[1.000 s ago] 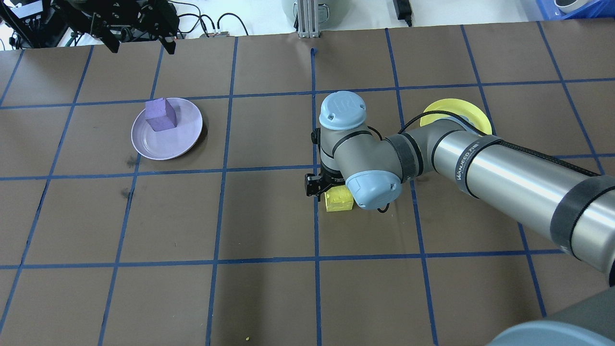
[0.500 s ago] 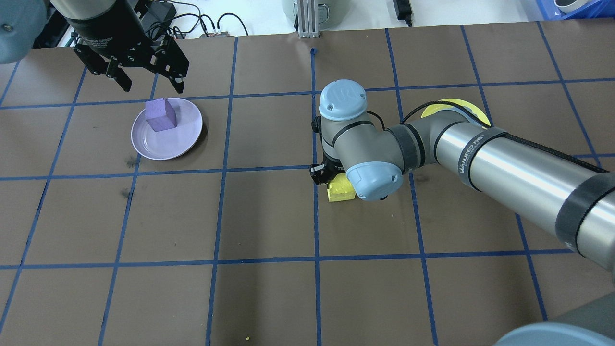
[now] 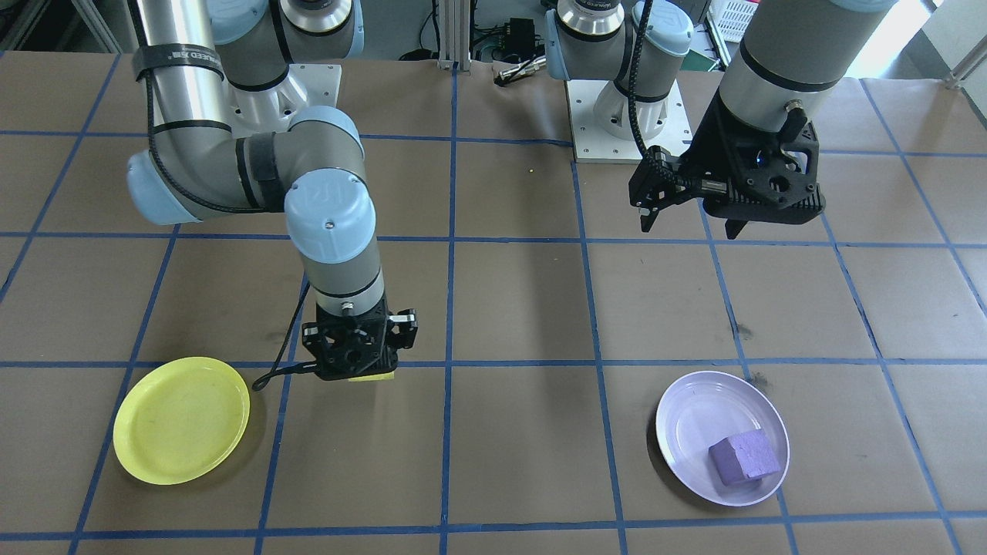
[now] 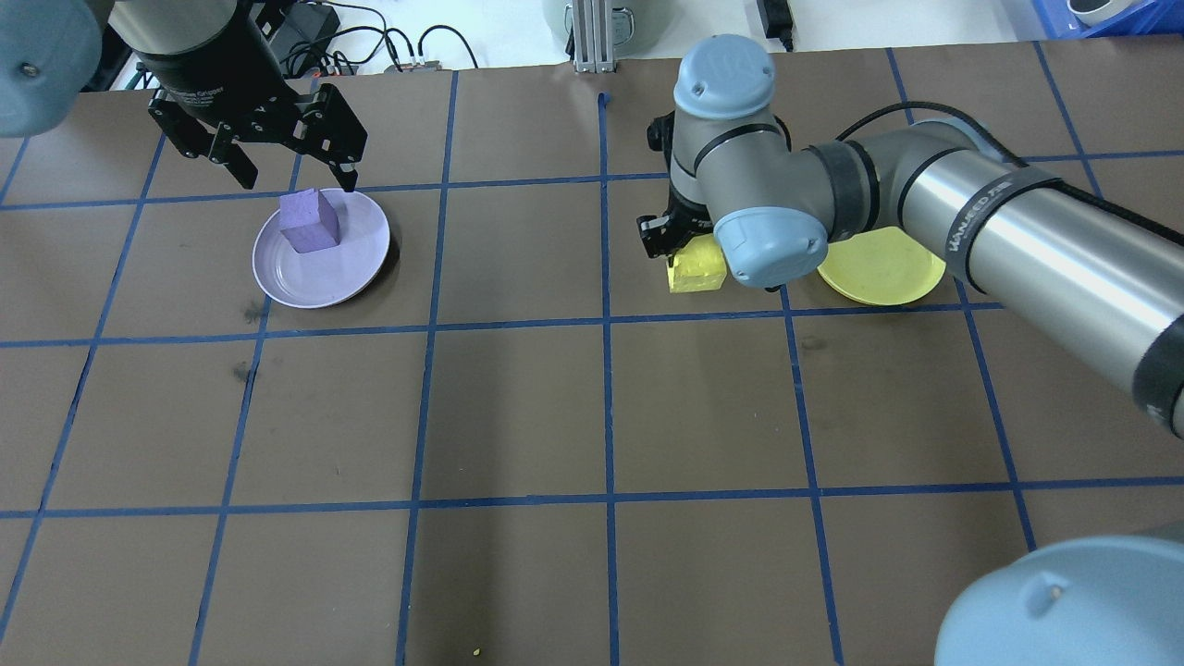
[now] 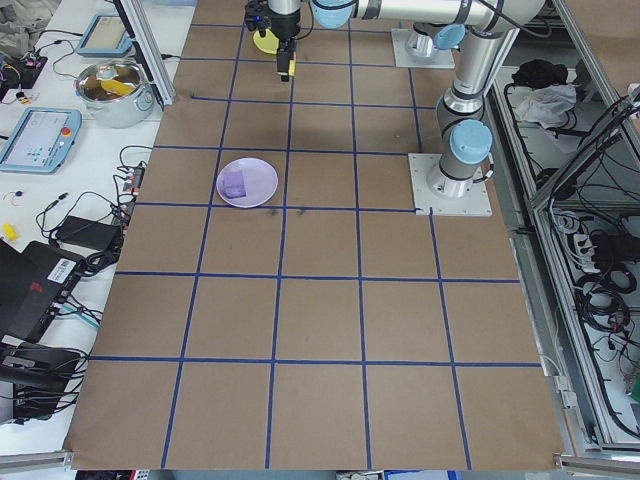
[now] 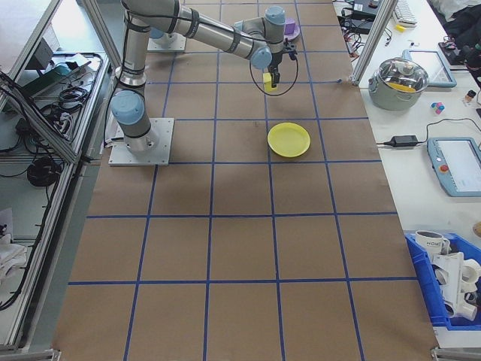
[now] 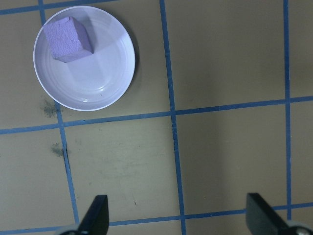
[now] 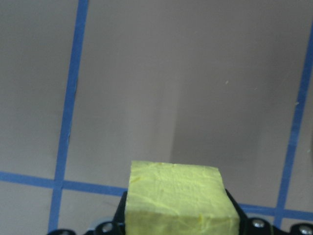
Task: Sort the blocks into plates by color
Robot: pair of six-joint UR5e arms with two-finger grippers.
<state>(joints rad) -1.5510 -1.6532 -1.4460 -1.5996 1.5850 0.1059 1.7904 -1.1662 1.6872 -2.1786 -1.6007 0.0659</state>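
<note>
Right tool [image 4: 680,250] has lifted the yellow block [image 4: 696,270], clamped, toward yellow plate [image 4: 883,268] at right; left tool [image 4: 277,153] spread apart; early release drops block on desk [image 4: 518,407]

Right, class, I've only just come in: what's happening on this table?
Two robot arms are sorting blocks by colour. The right gripper holds the yellow block off the table, beside the yellow plate, which has nothing in it. The purple block already lies in the lavender plate. The left gripper hangs open above that plate.
</note>
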